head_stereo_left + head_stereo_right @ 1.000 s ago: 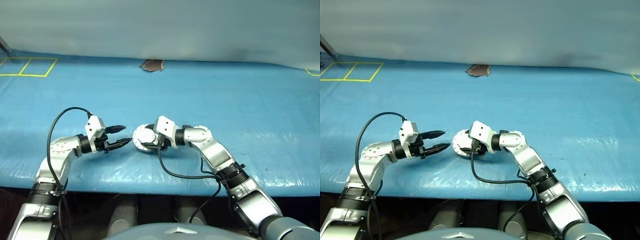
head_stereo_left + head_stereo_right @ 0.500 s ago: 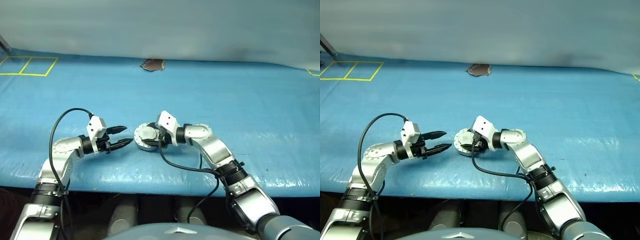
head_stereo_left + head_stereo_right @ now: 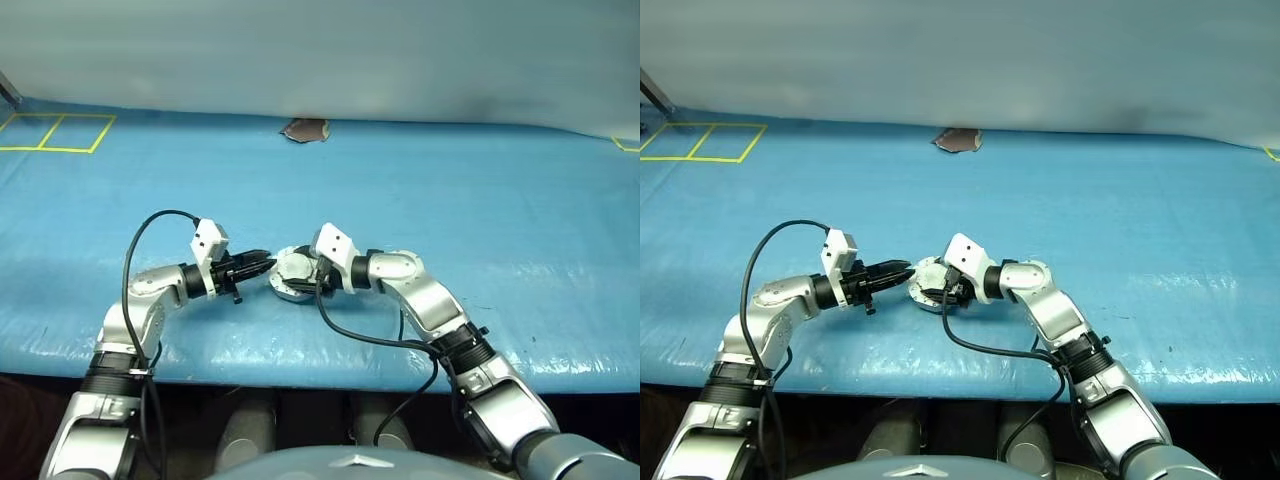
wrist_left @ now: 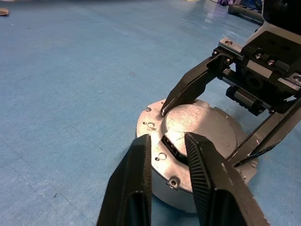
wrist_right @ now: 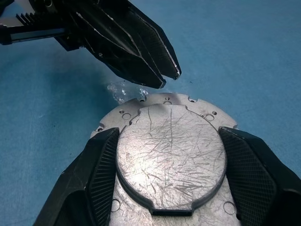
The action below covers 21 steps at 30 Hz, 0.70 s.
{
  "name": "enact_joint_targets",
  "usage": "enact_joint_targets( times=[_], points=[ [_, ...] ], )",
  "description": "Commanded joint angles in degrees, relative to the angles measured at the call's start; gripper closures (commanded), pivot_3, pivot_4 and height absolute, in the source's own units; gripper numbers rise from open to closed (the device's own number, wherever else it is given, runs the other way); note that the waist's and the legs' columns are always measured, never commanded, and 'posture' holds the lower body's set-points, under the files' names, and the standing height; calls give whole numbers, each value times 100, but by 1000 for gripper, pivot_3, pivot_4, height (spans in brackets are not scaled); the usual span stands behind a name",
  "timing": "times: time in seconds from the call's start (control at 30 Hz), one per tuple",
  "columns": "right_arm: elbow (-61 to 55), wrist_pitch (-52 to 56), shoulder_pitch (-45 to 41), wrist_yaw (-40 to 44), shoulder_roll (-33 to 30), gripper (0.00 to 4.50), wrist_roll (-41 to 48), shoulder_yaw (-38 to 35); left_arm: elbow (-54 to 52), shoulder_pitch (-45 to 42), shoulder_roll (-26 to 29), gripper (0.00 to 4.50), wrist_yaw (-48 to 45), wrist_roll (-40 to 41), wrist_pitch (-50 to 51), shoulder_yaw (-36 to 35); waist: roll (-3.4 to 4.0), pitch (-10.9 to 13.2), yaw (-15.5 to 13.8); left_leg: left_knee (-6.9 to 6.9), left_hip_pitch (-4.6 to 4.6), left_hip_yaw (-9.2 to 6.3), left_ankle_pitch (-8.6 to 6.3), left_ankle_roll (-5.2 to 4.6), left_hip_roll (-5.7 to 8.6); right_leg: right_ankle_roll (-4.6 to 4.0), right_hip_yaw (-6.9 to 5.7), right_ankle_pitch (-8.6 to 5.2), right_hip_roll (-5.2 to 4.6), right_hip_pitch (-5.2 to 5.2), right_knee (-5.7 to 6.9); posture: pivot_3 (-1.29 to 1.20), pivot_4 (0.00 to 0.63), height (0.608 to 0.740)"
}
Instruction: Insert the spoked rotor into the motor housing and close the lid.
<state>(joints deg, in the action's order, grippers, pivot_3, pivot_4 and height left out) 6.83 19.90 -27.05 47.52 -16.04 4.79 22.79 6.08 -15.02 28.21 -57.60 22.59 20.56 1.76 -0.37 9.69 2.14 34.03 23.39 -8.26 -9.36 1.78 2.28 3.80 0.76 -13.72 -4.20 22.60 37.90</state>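
Note:
The motor housing (image 3: 287, 281), a short round silver cup, sits flat on the blue table with its scratched silver lid (image 5: 169, 150) on top. My right gripper (image 5: 168, 134) is shut on the lid's raised round plate, one finger on each side. My left gripper (image 3: 266, 264) is closing with nothing between its fingers (image 4: 138, 179). Its tips hover just at the housing's near-left rim (image 4: 157, 155), close to the right gripper's (image 4: 197, 136) fingers. The spoked rotor is hidden.
A blue sheet (image 3: 520, 220) covers the table, whose front edge runs just below both arms. A brown patch (image 3: 304, 130) lies at the back centre and yellow tape squares (image 3: 55, 133) at the far left. Black cables (image 3: 150, 225) loop off each wrist.
My left gripper nearly closed and moved right until its tips reached the housing. My right gripper shifted the housing slightly on the table.

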Motion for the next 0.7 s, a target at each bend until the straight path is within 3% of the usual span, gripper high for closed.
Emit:
enact_joint_targets(
  times=[0.03,0.43,0.7],
  points=[
    [196,109,128,-209,-70,1466,-241,3,-114,-127,42,4472,-126,-20,-30,74,0,0,-2,1,0,0,0,0,0,0,0,0,0,0,0,0,150,740],
    [143,37,161,-480,19,1466,-229,-97,153,-188,203,4472,-210,-730,-259,672,1,-2,-6,3,-4,0,0,1,0,0,1,0,-1,-5,0,0,150,740],
    [6,60,210,-608,63,1466,-108,-252,199,-147,318,4472,-568,-630,86,778,2,-2,-4,3,-6,0,1,0,0,1,-1,1,-6,-5,0,0,150,740]
  ],
)
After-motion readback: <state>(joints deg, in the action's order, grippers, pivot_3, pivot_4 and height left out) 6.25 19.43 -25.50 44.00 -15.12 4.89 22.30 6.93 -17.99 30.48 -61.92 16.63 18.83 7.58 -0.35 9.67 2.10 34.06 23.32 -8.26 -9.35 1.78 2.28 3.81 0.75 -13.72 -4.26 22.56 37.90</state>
